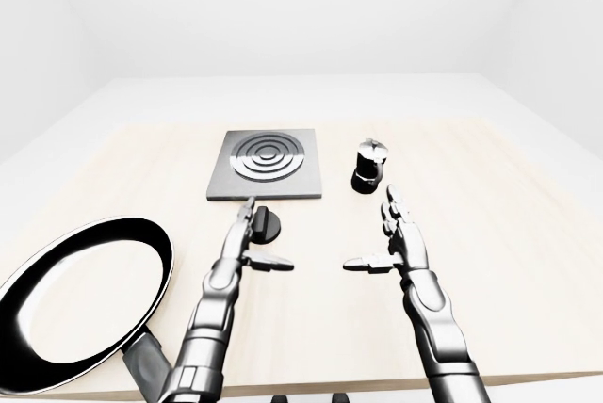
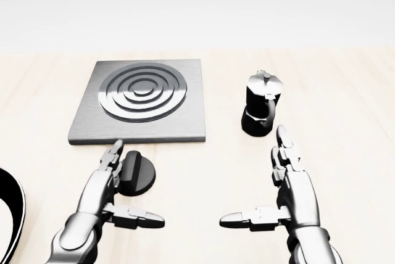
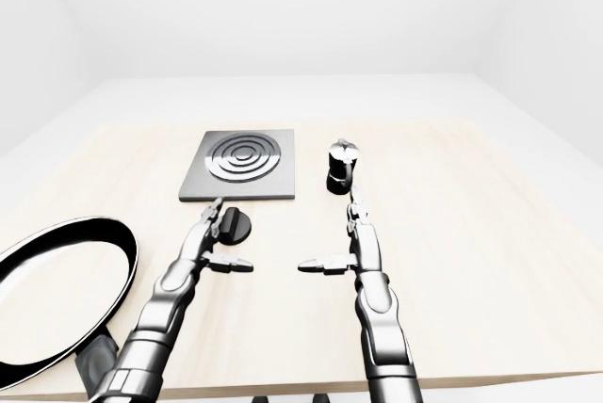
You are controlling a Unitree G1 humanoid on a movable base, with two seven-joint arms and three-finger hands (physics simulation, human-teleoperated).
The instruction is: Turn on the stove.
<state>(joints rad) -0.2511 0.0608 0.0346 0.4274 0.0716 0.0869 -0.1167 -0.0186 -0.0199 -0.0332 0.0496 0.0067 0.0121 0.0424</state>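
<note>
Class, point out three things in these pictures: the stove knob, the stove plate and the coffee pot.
stove knob (image 2: 138, 173), head view, its raised grip.
stove plate (image 2: 143, 95), head view, ring centre.
coffee pot (image 2: 261, 111), head view, its dark body.

One bench (image 1: 509, 262) carries the items. On it: one stove plate (image 2: 143, 100) near the far edge, one black control knob (image 2: 138, 173) beside the plate's near edge, one moka pot (image 2: 261, 103), and one frying pan (image 1: 80, 299) at the near left corner. Two robot hands are counted: left hand (image 2: 108, 196) and right hand (image 2: 287, 193).
</note>
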